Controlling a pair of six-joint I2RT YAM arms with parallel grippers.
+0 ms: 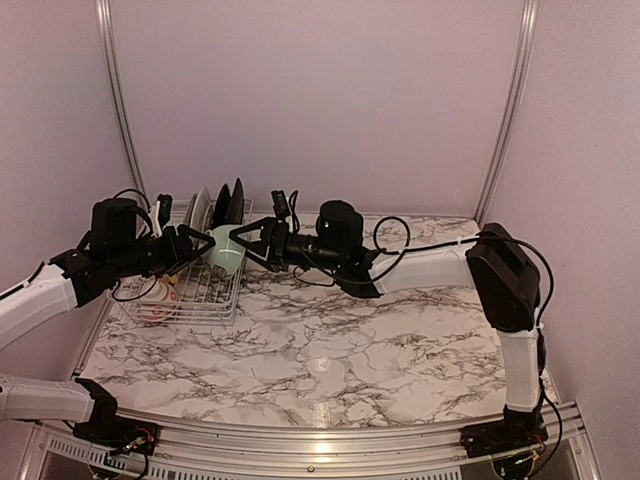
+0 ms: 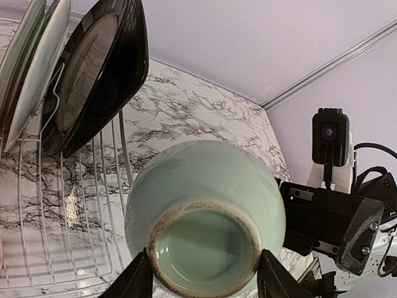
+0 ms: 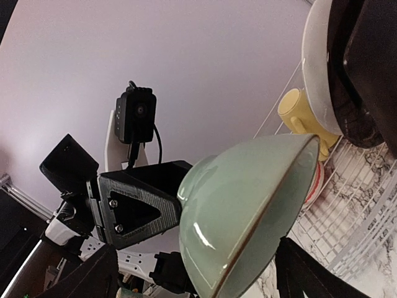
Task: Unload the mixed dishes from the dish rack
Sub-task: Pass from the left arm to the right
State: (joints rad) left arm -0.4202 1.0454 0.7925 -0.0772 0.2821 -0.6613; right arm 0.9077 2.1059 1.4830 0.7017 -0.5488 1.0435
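The pale green bowl [image 1: 225,252] hangs on its side over the right end of the dish rack [image 1: 190,300]. My left gripper [image 1: 200,243] is shut on its foot ring, with a finger [image 2: 133,279] on each side of the foot [image 2: 205,245]. My right gripper [image 1: 243,243] is open around the bowl's rim [image 3: 260,211] and its fingers [image 3: 307,273] stand apart from it. Black plates [image 2: 93,74] stand upright in the rack's slots [image 1: 232,205]. The yellow mug [image 3: 298,112] and the red-and-white bowl [image 3: 316,183] lie in the front left of the rack.
Pale plates [image 2: 34,62] stand left of the black ones in the rack [image 2: 74,211]. The marble table [image 1: 350,350] stretches to the right and front. The two wrists face each other closely over the rack; the right wrist camera [image 2: 329,133] is near the bowl.
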